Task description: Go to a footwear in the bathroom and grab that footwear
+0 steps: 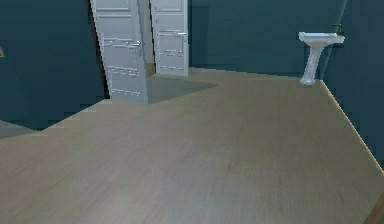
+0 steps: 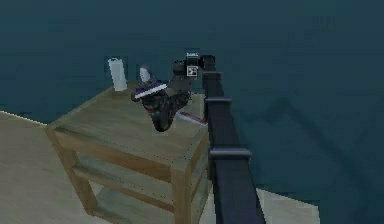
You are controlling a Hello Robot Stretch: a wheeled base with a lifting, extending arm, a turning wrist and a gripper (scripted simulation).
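In the arm side view the dark arm (image 2: 225, 150) rises from the bottom edge to two white marker squares (image 2: 193, 63). Left of them is my gripper (image 2: 160, 104), a dark body with thin pale fingers (image 2: 150, 92), seen over the top of a wooden side table (image 2: 95, 125). A dark lump sits at the gripper's far end against the tabletop; its shape is too vague to name as footwear. I cannot tell whether the gripper holds anything.
A pale upright container (image 2: 117, 74) and a small grey object (image 2: 145, 75) stand at the table's back edge. The forward view has wood floor (image 1: 200, 150), white panelled doors (image 1: 125, 50) at the back, a white pedestal sink (image 1: 319, 48) at the right, and dark teal walls.
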